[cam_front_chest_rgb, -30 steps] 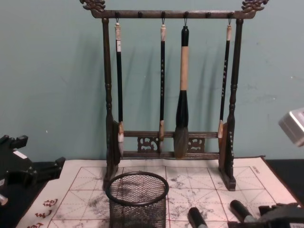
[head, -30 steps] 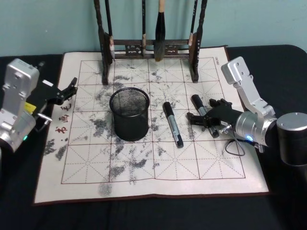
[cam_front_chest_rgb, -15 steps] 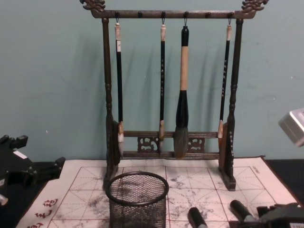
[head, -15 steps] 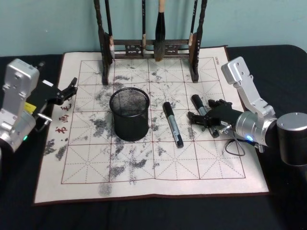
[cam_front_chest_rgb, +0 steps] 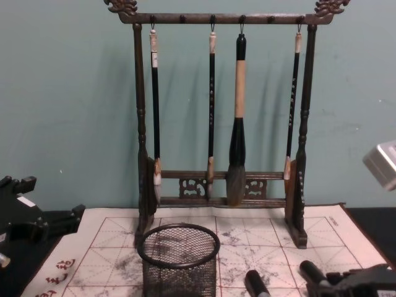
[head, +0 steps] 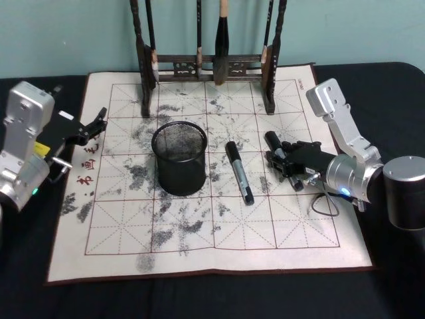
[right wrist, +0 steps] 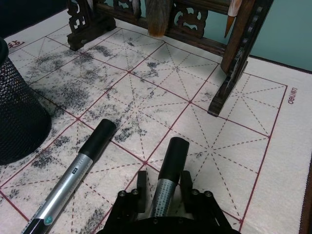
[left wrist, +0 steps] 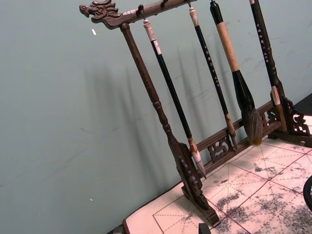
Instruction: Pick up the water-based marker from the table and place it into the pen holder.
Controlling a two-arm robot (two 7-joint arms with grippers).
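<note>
Two black-and-silver water-based markers lie on the ink-stained grid mat (head: 199, 246). One marker (head: 239, 171) rests free just right of the black mesh pen holder (head: 179, 157). The other marker (head: 273, 143) lies farther right, and my right gripper (head: 279, 161) is closing around its silver barrel while it still rests on the mat. In the right wrist view that marker (right wrist: 168, 170) sits between the gripper's (right wrist: 165, 187) two black fingers, with the free marker (right wrist: 78, 168) and the pen holder (right wrist: 14, 122) beyond. My left gripper (head: 96, 123) hangs open at the mat's left edge.
A tall dark wooden brush rack (head: 199, 66) with several hanging brushes stands along the mat's far edge, behind the pen holder (cam_front_chest_rgb: 178, 260). Black tablecloth surrounds the mat. The mat's nearest strip is bare apart from ink smudges.
The right gripper's fingers have drawn in from a wide spread to a narrower gap around the right-hand marker. The left arm, pen holder and other marker have not moved.
</note>
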